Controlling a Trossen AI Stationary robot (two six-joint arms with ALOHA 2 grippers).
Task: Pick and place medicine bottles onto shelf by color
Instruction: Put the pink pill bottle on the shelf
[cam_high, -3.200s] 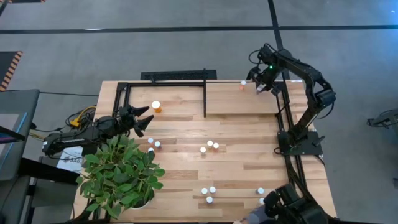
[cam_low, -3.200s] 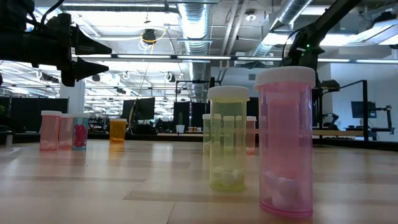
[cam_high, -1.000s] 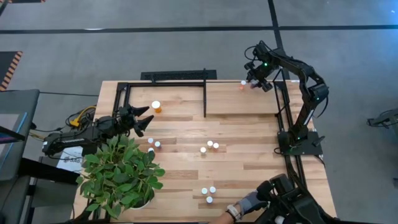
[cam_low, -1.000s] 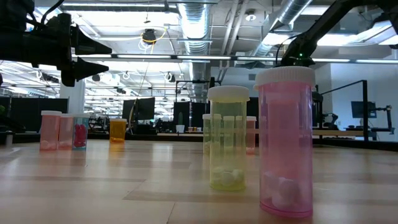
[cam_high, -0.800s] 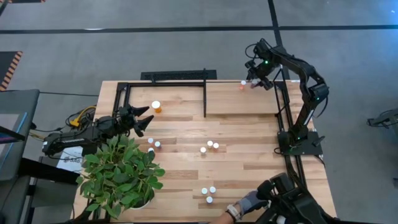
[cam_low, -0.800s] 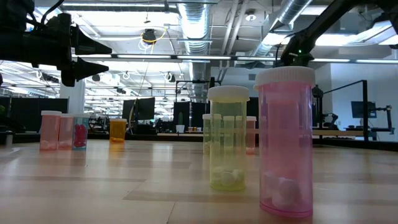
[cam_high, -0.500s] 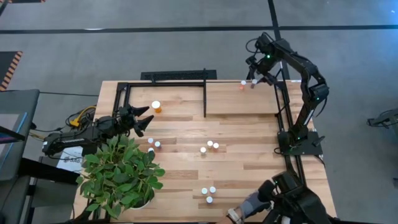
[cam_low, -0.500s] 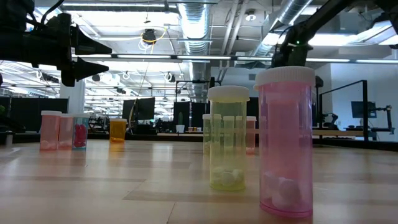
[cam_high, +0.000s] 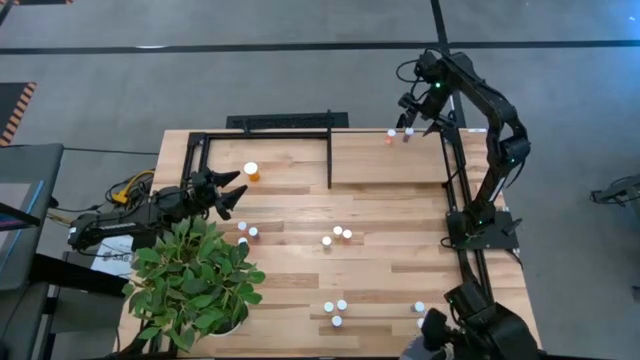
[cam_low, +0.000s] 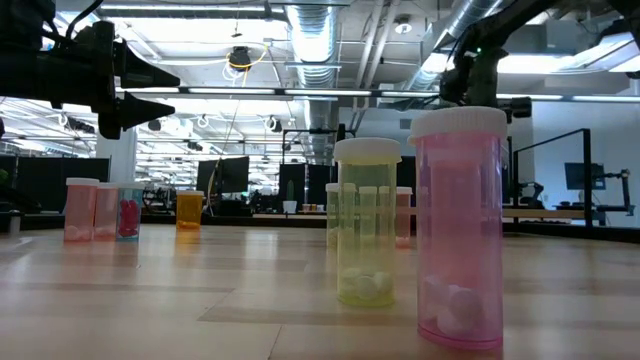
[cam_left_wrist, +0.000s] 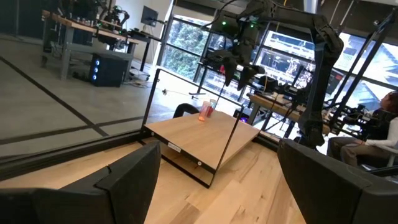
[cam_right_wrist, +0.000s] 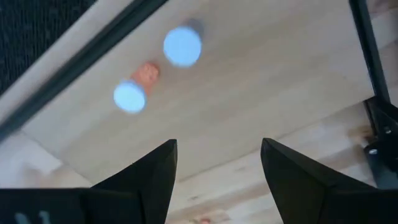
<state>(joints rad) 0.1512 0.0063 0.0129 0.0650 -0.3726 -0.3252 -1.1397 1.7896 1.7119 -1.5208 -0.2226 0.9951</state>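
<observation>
A striped-plank desk (cam_high: 380, 250) is carrying the scene, with a leafy potted plant (cam_high: 195, 275) sitting at its near left corner. The shelf (cam_high: 390, 160), a pale board edged in black bars, is lying at the desk's far right; a second black frame (cam_high: 265, 135) is standing at the far left.

The right arm is reaching over the shelf's far edge, its right end effector (cam_high: 418, 118) hanging above 2 white-capped vials (cam_high: 399, 134) and holding nothing, fingers parted wide. The right wrist view is showing those 2 caps from above, 1 over an orange-red body (cam_right_wrist: 148, 73), the other (cam_right_wrist: 182, 45) hiding its body's colour. The left arm is waiting raised by the plant, its left end effector (cam_high: 232, 190) spread wide and empty.

A larger orange bottle (cam_high: 251, 172) is standing at the far left. Elsewhere, 3 vials (cam_high: 337, 235) are clustering mid-desk, 3 (cam_high: 247, 231) beside the plant, 3 (cam_high: 335, 311) near the front edge and 1 (cam_high: 419, 307) at the front right.

Only the low view is revealing contents: a pink vial (cam_low: 458, 225) and a yellow-green vial (cam_low: 366, 220) each holding pale pills at the bottom. The left wrist view alone is showing a seated person (cam_left_wrist: 379, 127) beyond the desk.
</observation>
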